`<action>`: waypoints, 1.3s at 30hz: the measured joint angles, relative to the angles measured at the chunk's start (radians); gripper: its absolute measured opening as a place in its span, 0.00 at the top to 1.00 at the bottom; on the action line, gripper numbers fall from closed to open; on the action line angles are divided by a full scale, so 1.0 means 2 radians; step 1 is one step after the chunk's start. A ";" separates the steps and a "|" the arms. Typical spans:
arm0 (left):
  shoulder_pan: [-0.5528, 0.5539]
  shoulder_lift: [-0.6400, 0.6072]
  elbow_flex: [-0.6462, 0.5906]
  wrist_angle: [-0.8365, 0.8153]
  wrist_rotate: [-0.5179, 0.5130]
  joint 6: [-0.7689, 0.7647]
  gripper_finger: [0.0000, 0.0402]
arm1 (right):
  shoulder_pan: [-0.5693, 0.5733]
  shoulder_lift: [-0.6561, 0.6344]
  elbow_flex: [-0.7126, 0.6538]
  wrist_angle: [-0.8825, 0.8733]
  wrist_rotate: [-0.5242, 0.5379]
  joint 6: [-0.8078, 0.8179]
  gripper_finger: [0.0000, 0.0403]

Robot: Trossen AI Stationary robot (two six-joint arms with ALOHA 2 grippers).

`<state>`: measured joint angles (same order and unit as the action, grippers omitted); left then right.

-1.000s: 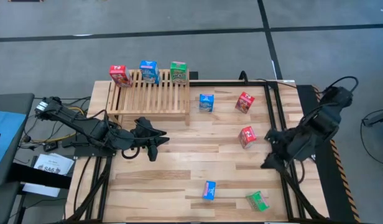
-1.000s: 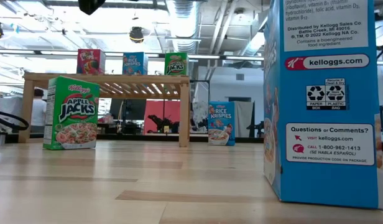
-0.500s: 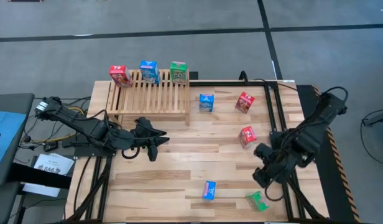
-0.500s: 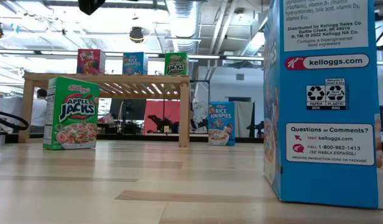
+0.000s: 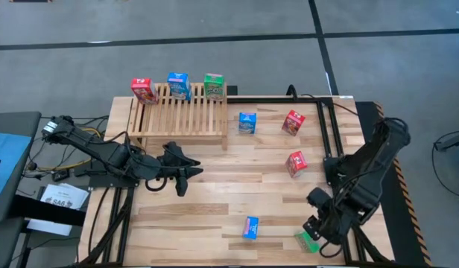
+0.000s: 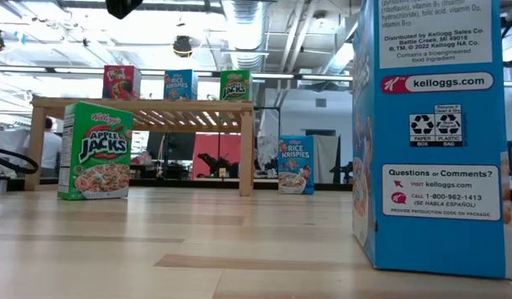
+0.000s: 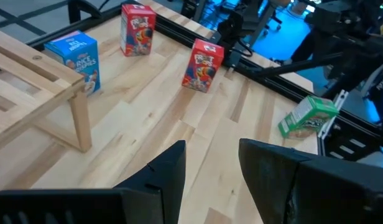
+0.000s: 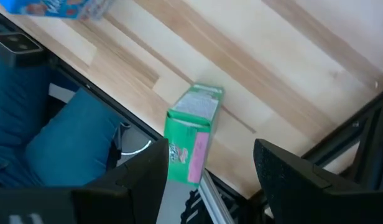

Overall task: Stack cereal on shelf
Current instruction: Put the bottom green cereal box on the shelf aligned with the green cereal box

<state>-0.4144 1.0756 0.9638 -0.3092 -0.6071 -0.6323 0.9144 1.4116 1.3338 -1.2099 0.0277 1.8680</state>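
My right end effector (image 5: 313, 237) hangs released, fingers apart, well above the green cereal box (image 8: 193, 135) lying at the table's (image 5: 214, 216) near right edge. My left end effector (image 5: 186, 177) waits partly open by the shelf (image 5: 185, 115), which carries three boxes.

Paper sheet (image 5: 64, 199) and blue-topped surface (image 5: 6, 160) beside the table (image 5: 214, 205).
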 joint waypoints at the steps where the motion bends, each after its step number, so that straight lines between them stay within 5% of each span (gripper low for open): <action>1: 0.000 0.000 0.000 0.000 0.000 0.000 0.66 | 0.003 0.004 0.000 0.000 -0.002 0.005 0.35; 39: 0.000 0.000 0.000 0.000 -0.001 0.000 0.66 | 0.019 0.074 0.000 0.070 -0.015 0.009 0.35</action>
<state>-0.4145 1.0760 0.9638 -0.3088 -0.6083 -0.6319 0.9516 1.5600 1.3334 -1.0707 -0.0025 1.8862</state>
